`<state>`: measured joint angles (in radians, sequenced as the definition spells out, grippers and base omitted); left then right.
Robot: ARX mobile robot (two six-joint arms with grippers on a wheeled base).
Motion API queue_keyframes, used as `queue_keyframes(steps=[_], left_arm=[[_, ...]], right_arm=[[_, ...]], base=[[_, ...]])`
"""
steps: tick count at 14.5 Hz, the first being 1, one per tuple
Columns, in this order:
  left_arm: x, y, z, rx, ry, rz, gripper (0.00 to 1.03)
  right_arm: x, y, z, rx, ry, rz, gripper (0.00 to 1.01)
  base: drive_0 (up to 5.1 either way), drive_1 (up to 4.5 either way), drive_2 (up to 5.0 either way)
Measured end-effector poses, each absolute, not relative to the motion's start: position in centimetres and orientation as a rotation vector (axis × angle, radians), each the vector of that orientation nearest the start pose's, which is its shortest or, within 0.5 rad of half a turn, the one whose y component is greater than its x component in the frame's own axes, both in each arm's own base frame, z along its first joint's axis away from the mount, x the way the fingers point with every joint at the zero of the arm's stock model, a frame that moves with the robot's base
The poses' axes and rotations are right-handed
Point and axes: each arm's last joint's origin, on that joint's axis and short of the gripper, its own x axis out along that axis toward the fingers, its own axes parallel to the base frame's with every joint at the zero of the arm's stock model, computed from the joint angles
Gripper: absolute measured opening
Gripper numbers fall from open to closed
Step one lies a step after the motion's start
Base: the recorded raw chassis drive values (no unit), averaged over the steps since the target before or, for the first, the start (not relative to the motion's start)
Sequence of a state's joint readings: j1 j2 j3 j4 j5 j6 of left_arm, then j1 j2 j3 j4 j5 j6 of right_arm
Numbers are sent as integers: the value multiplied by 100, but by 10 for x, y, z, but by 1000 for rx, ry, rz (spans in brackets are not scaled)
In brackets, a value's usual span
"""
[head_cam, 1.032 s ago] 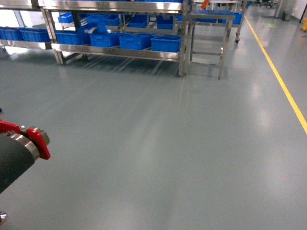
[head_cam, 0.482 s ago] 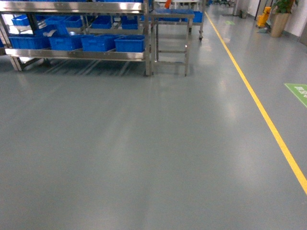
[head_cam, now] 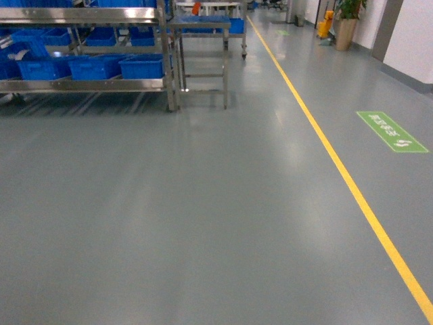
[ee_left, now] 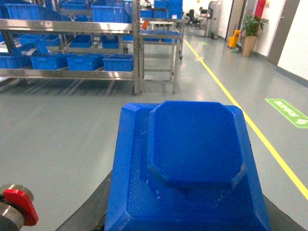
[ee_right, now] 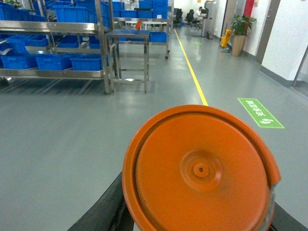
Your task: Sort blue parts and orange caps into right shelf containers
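Observation:
A blue part [ee_left: 187, 159], a stepped block with an octagonal raised top, fills the left wrist view. My left gripper [ee_left: 185, 216] is shut on it, with dark fingers [ee_left: 94, 211] showing at its sides. In the right wrist view a round orange cap [ee_right: 199, 171] covers the lower half, and my right gripper [ee_right: 197, 221] is shut on it. Neither gripper shows in the head view. Blue containers [head_cam: 101, 66] sit on a steel shelf [head_cam: 88, 84] at the far left, well ahead of me.
A small steel table [head_cam: 203, 27] stands right of the shelf. A yellow floor line [head_cam: 338, 169] runs from far to near on the right, with a green floor sign [head_cam: 391, 131] beyond it. A potted plant [head_cam: 346, 20] stands far back. A red-tipped fitting [ee_left: 19, 207] shows at lower left.
The head view has swung to the right: the shelf slid toward the left edge, the yellow line moved toward the middle, and the red-tipped arm piece left the view.

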<state>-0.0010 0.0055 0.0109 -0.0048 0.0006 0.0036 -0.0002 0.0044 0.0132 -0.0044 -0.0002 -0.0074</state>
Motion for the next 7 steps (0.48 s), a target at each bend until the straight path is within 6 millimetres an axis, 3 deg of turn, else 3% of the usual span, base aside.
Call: queue_keyframes(steps=[7], left_arm=[[97, 0, 166, 4, 2, -1, 43]], right_arm=[[97, 0, 167, -7, -2, 0, 44]], base=[[5, 429, -418]])
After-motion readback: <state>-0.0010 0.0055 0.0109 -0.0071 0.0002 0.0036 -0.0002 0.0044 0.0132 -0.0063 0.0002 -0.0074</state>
